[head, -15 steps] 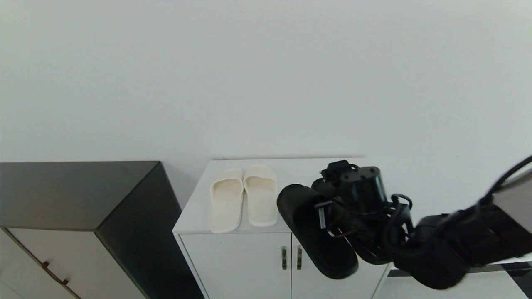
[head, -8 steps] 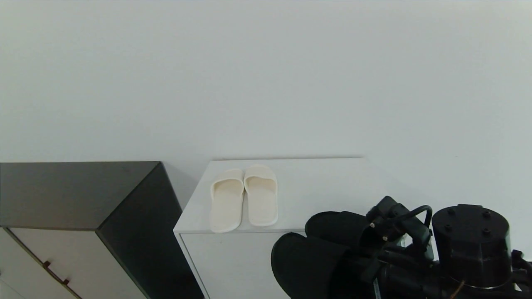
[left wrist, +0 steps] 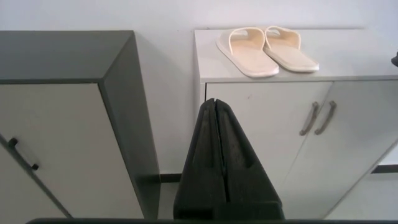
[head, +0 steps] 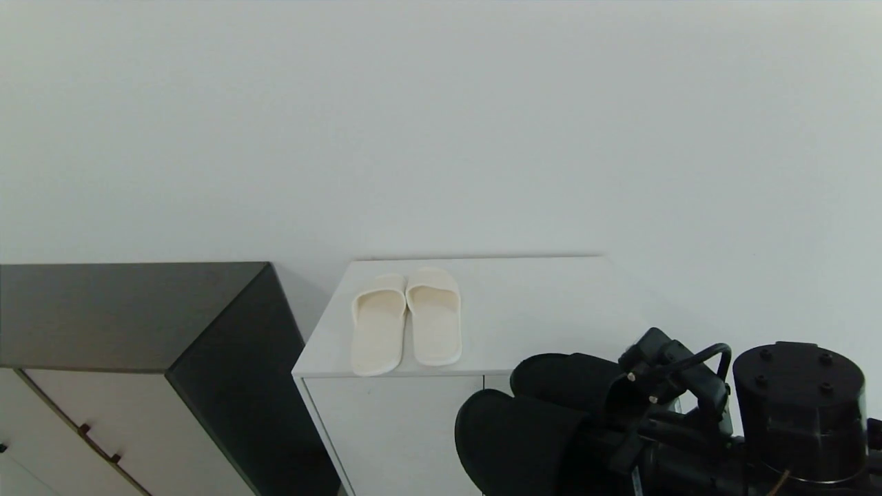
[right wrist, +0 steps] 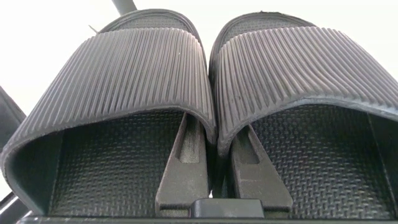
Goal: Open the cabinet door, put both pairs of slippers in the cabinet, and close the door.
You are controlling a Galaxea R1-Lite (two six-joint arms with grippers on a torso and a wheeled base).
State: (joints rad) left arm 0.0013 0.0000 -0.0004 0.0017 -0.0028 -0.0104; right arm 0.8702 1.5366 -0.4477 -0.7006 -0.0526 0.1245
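Observation:
A pair of cream slippers [head: 406, 320] lies side by side on the left of the white cabinet's top [head: 544, 310]. At the lower right of the head view my right gripper [head: 610, 417] holds the black slippers [head: 524, 434] in the air in front of the cabinet. In the right wrist view its fingers [right wrist: 183, 168] sit one inside each black slipper [right wrist: 124, 68], pinching the two inner sides together. My left gripper [left wrist: 217, 155] is shut with nothing in it, low in front of the cabinet's closed doors [left wrist: 267, 130]. The cream slippers [left wrist: 267, 50] lie above them.
A dark cabinet [head: 138, 310] with light drawer fronts stands close to the left of the white one. The white cabinet's two metal handles [left wrist: 317, 118] meet at the middle of its doors. A plain wall rises behind.
My right arm has carried the black slippers from in front of the cabinet's doors toward me, to the right. The head view has shifted slightly.

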